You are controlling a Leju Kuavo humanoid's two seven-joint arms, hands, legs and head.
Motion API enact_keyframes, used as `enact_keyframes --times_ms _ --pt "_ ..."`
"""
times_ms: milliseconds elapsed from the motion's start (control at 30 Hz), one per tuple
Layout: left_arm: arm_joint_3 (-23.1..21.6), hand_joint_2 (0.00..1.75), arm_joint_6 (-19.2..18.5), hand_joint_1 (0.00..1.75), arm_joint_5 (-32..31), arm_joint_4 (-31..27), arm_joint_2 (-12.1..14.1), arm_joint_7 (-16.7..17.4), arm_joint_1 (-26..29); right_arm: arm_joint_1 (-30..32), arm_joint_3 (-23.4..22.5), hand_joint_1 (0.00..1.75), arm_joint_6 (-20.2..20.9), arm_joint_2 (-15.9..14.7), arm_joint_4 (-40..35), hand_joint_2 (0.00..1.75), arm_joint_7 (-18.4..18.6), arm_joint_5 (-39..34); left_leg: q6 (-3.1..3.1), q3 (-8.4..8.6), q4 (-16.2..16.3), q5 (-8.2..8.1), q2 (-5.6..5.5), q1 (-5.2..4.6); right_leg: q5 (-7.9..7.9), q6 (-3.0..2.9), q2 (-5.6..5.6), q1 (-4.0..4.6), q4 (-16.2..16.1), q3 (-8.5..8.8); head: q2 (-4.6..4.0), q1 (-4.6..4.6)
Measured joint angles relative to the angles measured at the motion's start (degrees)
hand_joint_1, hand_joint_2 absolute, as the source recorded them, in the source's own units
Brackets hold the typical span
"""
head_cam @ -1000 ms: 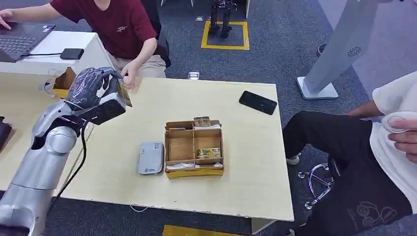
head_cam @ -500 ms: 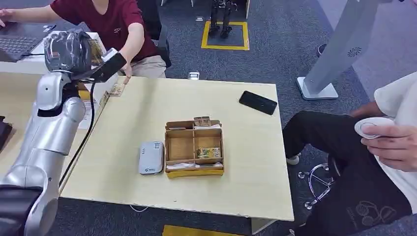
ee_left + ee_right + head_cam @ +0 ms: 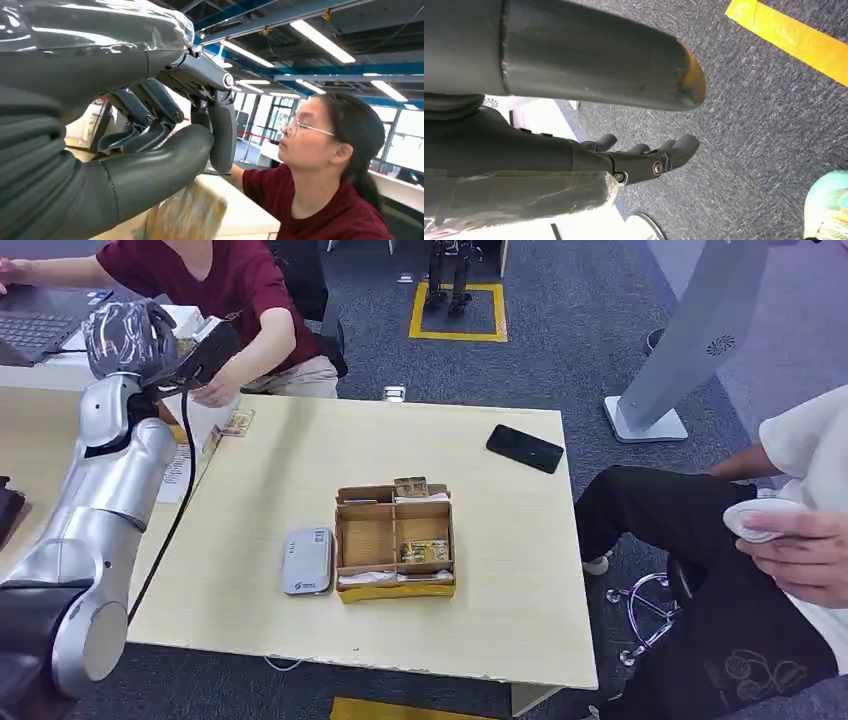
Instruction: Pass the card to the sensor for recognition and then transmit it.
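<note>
card [image 3: 237, 423]: a small tan one lies flat on the table [image 3: 300, 460], out at the 11 o'clock corner, apart from the left hand [image 3: 140, 338]. more cards sit in the cardboard box [image 3: 394, 540] mid-table, one propped at its 12 o'clock edge.

left hand is raised high, out past the table's 10 o'clock edge, arm bent up. in the left wrist view its fingers [image 3: 150, 107] are curled in and pressed toward the thumb [image 3: 165, 160]. we can't tell if anything is pinched there. there's a blurred tan patch under the thumb and we can't identify it.

right hand [image 3: 644, 155] hangs over grey carpet, fingers loosely extended and slightly apart, holding nothing.

sensor [image 3: 306, 561]: grey flat reader at 9 o'clock of the box, just beside it, nothing on it.

a person in a dark red shirt [image 3: 225, 280] sits at 11 o'clock from the box. their hand [image 3: 215, 390] is just below our left hand and near the tan card, not touching it.

black phone [image 3: 524, 448] lies at 1 o'clock of the box, near the table's far edge. a second person, seated at 3 o'clock, holds a white round object [image 3: 765, 518].
</note>
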Motion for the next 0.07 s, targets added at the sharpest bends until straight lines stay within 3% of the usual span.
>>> enact_keyframes --times_ms 67 --pt "0.2 1.75 -0.11 1.71 0.0 0.5 -0.15 -0.07 -0.06 0.01 0.02 0.0 0.0 0.0 0.0 0.0 -0.11 0.0 0.0 0.0 0.0 0.0 0.01 0.0 0.0 0.0 0.0 0.0 0.0 0.0 0.0 0.0"
